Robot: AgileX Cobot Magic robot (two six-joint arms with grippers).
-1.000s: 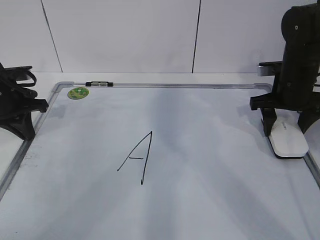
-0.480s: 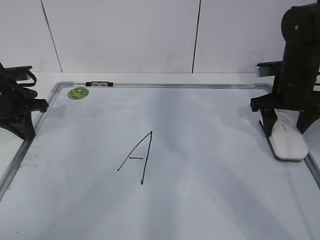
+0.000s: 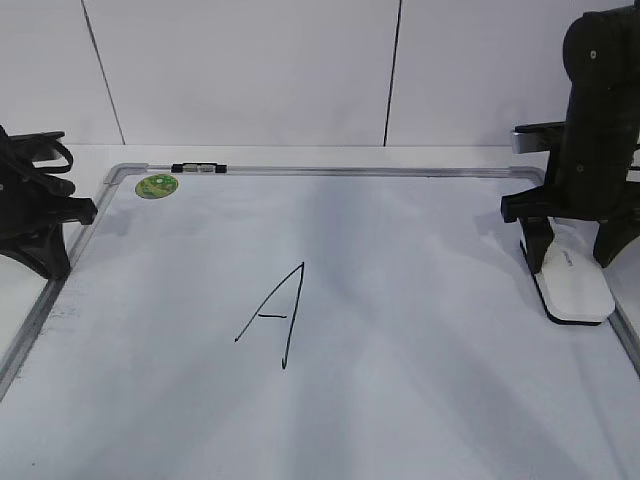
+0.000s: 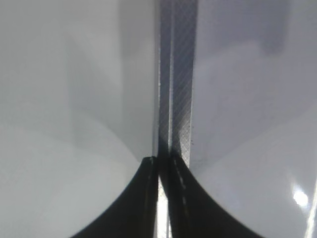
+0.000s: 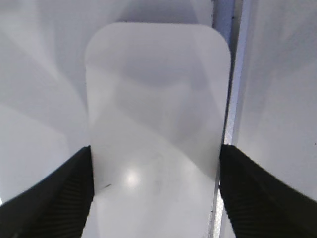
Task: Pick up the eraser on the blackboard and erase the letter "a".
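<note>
The white eraser [image 3: 575,285] lies at the right edge of the blackboard [image 3: 420,300], a white board with a grey frame. My right gripper [image 3: 572,250] straddles the eraser, with a finger against each long side. In the right wrist view the eraser [image 5: 156,109] fills the gap between the right gripper's fingers [image 5: 156,153]. A tall capital "A" [image 3: 275,315] is drawn mid-board. No small letter "a" shows anywhere. My left gripper [image 3: 45,262] is shut and empty over the board's left frame [image 4: 178,99]; it also shows in the left wrist view [image 4: 162,161].
A round green sticker [image 3: 157,185] sits in the board's far left corner. A small black clip [image 3: 198,168] sits on the far frame rail. A white panelled wall stands behind the table.
The eraser and the right gripper shifted very slightly at the board's right edge and stayed in about the same place. The left arm has not moved.
</note>
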